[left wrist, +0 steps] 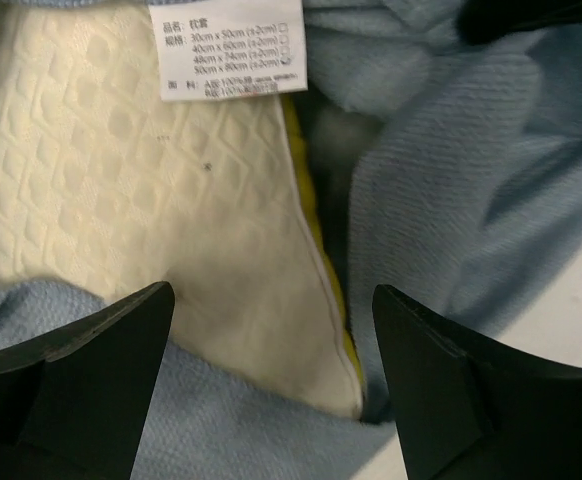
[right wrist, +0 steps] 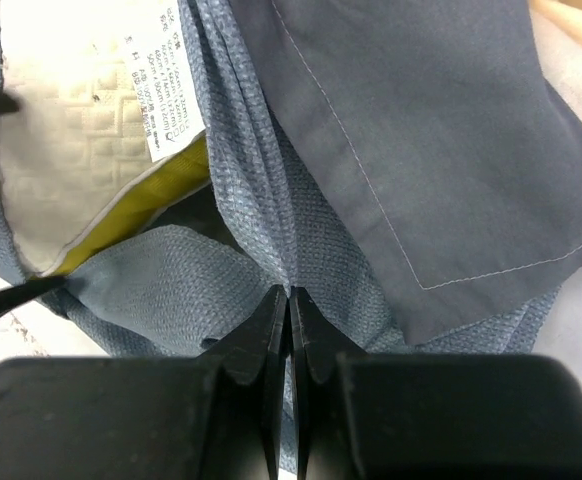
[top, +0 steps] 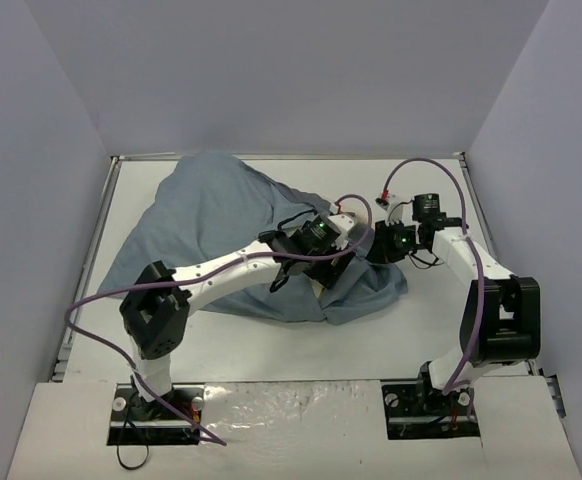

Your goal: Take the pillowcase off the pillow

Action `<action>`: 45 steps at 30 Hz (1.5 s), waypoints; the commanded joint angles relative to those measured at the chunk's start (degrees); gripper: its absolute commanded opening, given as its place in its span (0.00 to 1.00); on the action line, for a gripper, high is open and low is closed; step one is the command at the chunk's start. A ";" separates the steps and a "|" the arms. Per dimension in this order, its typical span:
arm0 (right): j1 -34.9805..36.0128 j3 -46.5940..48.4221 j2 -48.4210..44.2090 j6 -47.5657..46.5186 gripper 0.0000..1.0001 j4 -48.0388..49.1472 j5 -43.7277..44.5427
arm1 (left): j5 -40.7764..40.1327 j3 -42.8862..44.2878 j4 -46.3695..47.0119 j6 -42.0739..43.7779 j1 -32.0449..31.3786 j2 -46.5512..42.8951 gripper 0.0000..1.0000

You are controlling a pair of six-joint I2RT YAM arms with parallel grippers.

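The blue-grey pillowcase [top: 206,220] lies bulging over the middle-left of the table, its open end toward the right. A cream corner of the pillow [left wrist: 121,170] with a yellow seam and a white tag [left wrist: 226,45] pokes out of the opening. It also shows in the right wrist view [right wrist: 66,150]. My left gripper [left wrist: 271,350] is open, its jaws either side of the pillow corner. My right gripper [right wrist: 289,295] is shut on a fold of the pillowcase [right wrist: 271,190] at the opening's edge. In the top view the grippers [top: 339,255] [top: 383,245] sit close together.
The white table [top: 271,345] is bounded by grey walls on three sides. Purple cables [top: 426,175] loop over both arms. The arm bases stand at the near edge.
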 commanded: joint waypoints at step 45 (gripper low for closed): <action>3.98 5.70 12.05 6.78 0.00 11.04 17.96 | 28.98 -19.60 38.56 -9.07 18.26 -37.34 0.02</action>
